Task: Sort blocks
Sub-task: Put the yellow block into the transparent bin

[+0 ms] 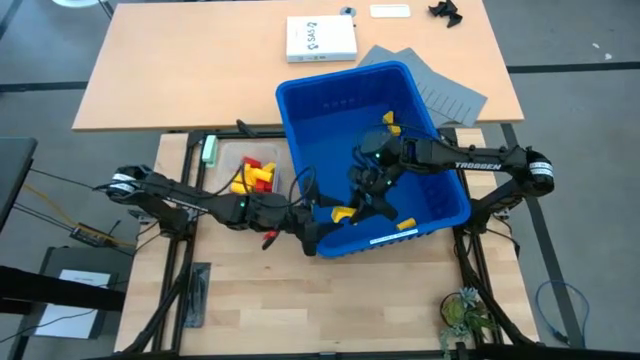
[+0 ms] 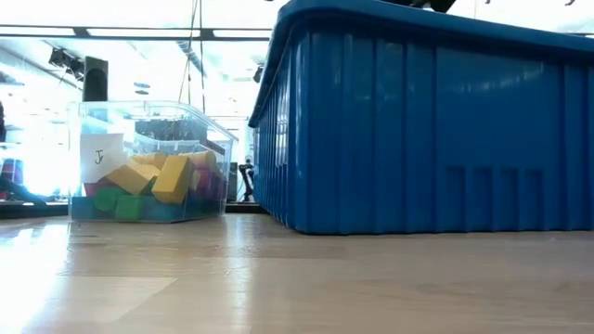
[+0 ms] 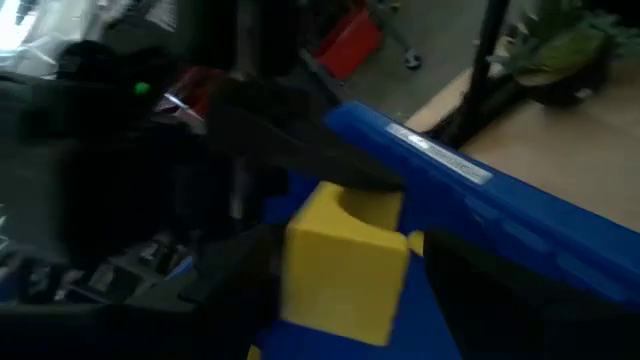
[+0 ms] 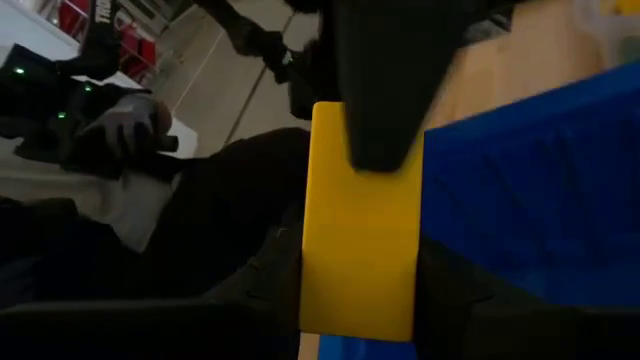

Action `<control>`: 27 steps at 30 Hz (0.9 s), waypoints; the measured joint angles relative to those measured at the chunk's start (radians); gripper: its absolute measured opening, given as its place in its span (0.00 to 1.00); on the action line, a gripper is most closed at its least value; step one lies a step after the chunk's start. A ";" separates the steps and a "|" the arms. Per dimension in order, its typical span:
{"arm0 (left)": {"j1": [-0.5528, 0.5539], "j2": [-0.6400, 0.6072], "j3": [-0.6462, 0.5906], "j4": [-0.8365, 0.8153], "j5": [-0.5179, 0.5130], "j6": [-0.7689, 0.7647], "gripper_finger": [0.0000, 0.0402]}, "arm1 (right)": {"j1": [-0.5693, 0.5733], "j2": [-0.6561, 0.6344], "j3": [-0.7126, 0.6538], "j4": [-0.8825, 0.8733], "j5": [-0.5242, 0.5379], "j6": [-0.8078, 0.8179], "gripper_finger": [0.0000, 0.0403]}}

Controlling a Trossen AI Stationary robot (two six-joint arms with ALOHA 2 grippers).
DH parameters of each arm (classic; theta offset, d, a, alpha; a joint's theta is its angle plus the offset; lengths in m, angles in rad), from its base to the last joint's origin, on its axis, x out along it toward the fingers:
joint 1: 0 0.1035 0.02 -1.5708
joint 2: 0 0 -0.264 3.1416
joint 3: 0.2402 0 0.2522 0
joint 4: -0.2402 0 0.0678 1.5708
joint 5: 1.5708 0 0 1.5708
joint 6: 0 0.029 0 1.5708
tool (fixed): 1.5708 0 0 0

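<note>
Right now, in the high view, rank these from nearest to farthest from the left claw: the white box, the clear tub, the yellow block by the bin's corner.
From the left claw:
1. yellow block, at the claw's tips, by the blue bin's near-left corner.
2. clear tub, on the left, beside the bin.
3. white box, on the far table.
</note>
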 joint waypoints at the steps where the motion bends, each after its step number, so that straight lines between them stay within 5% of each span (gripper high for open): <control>1: -0.002 0.005 0.000 -0.006 0.007 0.000 0.67 | 0.004 0.009 0.000 0.011 -0.005 0.000 0.32; 12: -0.015 0.005 0.000 -0.034 0.007 -0.003 0.37 | 0.009 0.025 0.000 0.031 -0.016 0.033 0.32; 18: -0.020 0.005 0.001 -0.032 -0.049 -0.034 0.34 | -0.015 0.015 -0.001 0.048 -0.013 0.035 0.57; 23: -0.048 -0.006 0.000 -0.033 -0.255 -0.042 0.34 | -0.083 -0.048 -0.001 0.045 0.004 0.034 0.72; 27: -0.075 -0.013 0.000 -0.035 -0.459 -0.077 0.34 | -0.144 -0.131 0.000 0.063 0.131 0.002 0.76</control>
